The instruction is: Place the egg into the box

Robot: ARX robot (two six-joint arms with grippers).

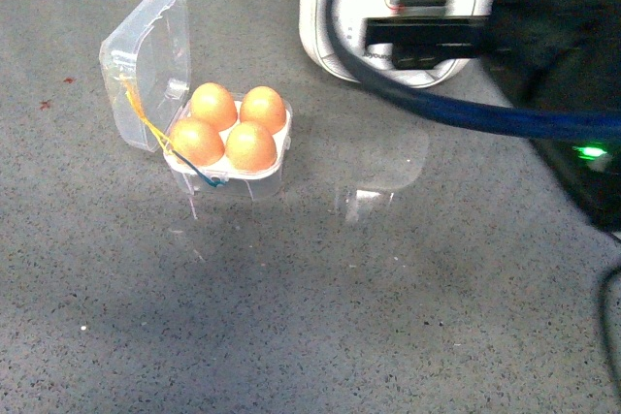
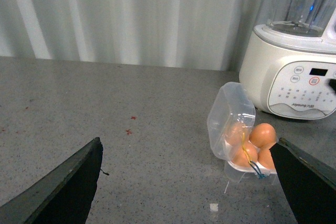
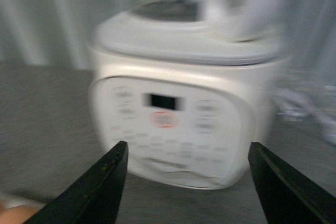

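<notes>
The box point(image 1: 146, 55) stands open on the grey table at the left, its clear lid tilted up and its yellow and blue bands hanging at the hinge side. Several orange-brown eggs fill its white tray; the front right one point(image 1: 250, 145) looks like the rest. The box point(image 2: 228, 114) and an egg point(image 2: 263, 135) also show in the left wrist view, ahead of my left gripper point(image 2: 189, 142), which is open, empty and apart from them. My right gripper point(image 1: 408, 7) is open and empty in front of the cooker, to the right of the box. It also shows in the right wrist view point(image 3: 188, 150).
A big white cooker point(image 1: 320, 7) stands at the back, right of the box. It also shows in the left wrist view point(image 2: 294, 72) and, blurred, in the right wrist view point(image 3: 173, 114). A blue cable point(image 1: 485, 113) hangs from my right arm. Bare grey table point(image 1: 291, 317) lies in front.
</notes>
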